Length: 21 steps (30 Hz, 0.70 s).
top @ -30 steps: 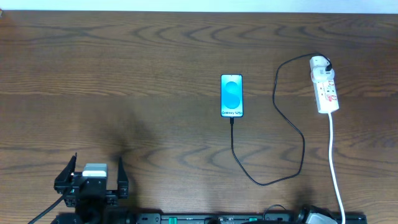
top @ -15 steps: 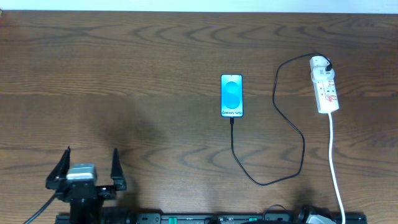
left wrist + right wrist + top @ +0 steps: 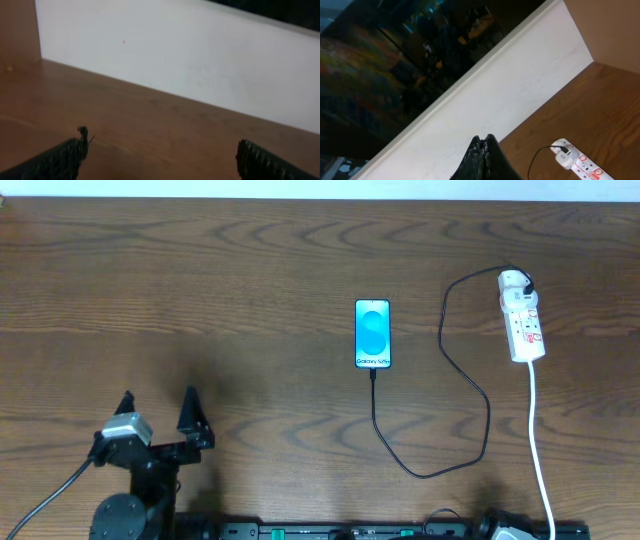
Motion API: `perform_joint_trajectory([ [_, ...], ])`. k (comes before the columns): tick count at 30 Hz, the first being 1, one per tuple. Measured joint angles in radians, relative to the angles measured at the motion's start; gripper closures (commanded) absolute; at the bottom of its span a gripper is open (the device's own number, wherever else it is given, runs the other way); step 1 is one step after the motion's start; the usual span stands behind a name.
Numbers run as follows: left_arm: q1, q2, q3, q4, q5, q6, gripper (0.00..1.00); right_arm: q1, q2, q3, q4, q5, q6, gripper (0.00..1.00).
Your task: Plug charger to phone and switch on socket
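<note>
The phone [image 3: 372, 333] lies flat in the middle of the wooden table [image 3: 250, 270]. It is smooth and shiny, so a bump could make it slide. The charger [image 3: 374, 395] is a thin, bendy black wire. Its tip touches the phone's near end, and a snag could tug it loose. The socket [image 3: 522, 320] is hard white plastic at the far right and may skid when pressed. The left jaws are wide open. The right jaws are closed on nothing.

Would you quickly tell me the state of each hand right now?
Left hand: open, holding nothing.
Right hand: closed, holding nothing.
</note>
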State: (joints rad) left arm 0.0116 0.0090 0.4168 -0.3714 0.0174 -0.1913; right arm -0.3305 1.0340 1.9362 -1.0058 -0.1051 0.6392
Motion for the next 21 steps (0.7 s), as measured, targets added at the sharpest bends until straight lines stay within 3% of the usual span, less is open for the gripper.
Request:
perform_joint_trajectory([
  [13, 0.000, 0.002, -0.330, 0.331, 0.000, -0.047, 0.02, 0.064, -0.058, 0.000, -0.007, 0.000, 0.000, 0.99],
  [21, 0.000, 0.002, -0.399, 0.363, -0.050, -0.048, 0.02, 0.075, -0.084, 0.000, -0.007, 0.002, -0.016, 0.99],
])
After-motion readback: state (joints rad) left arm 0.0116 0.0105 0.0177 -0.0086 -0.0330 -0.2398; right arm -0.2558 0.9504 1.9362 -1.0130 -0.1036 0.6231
